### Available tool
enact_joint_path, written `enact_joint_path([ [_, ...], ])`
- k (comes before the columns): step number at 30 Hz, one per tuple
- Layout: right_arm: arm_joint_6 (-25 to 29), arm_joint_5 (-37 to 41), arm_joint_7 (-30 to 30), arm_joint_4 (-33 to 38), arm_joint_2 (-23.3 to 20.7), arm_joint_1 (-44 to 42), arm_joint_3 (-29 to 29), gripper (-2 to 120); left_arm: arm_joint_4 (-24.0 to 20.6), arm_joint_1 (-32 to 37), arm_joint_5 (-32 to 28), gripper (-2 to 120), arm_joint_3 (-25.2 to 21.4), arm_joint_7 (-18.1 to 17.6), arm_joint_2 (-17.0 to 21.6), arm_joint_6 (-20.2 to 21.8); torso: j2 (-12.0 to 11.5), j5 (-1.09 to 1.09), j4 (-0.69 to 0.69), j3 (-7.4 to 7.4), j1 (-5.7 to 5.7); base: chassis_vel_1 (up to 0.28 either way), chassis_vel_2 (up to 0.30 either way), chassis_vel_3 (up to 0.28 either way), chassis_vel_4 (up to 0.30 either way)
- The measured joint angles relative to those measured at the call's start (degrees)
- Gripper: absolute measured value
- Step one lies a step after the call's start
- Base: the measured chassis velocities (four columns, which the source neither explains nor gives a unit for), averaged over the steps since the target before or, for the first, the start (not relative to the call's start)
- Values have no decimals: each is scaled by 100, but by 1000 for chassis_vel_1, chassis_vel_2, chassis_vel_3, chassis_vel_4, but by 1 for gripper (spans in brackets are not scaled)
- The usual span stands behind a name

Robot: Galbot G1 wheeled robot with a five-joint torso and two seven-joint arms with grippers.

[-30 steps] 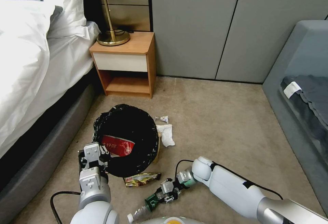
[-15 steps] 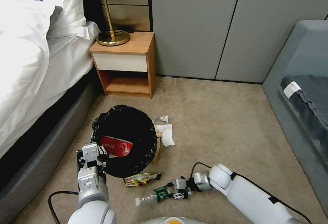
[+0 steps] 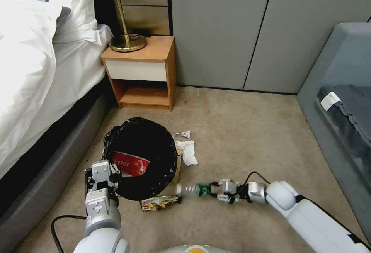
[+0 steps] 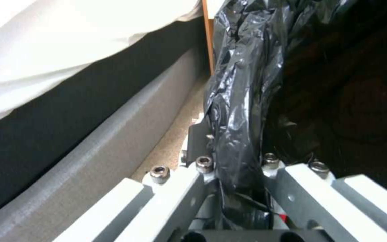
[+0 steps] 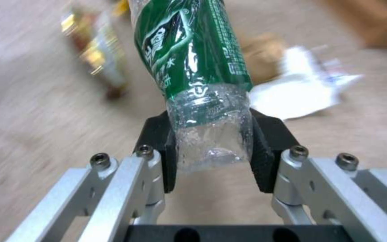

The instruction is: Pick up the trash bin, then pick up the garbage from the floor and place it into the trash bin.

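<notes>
So we've got the bin (image 3: 141,156) in hand: our left gripper (image 3: 101,175), lower left of the frame, has its jaws clamped on the bin's rim and black liner (image 4: 238,101), right beside the bed (image 3: 34,71). One red wrapper (image 3: 130,165) already sits inside, so we'd say the job's partly done. Our right gripper (image 3: 222,190), low and centre-right, has its jaws closed on the base of a green-label bottle (image 3: 193,189), held roughly level above the floor (image 3: 247,137) with its cap pointing at the bin but not over the opening yet. Left on the floor: a yellow wrapper (image 3: 160,202) just below the bin, a tissue (image 3: 188,151) and a small scrap (image 3: 184,133) to its right, plus a brown bag (image 3: 177,166) touching the bin's side. So probably four pieces after this bottle.
</notes>
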Motion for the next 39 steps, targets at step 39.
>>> enact_joint_path([
  [39, -867, 305, 2663, 4018, 104, -910, -876, 30, 236, 165, 301, 0, 502, -30, 26, -81, 0, -2, -1, 0, 0, 0, 0, 0, 0],
])
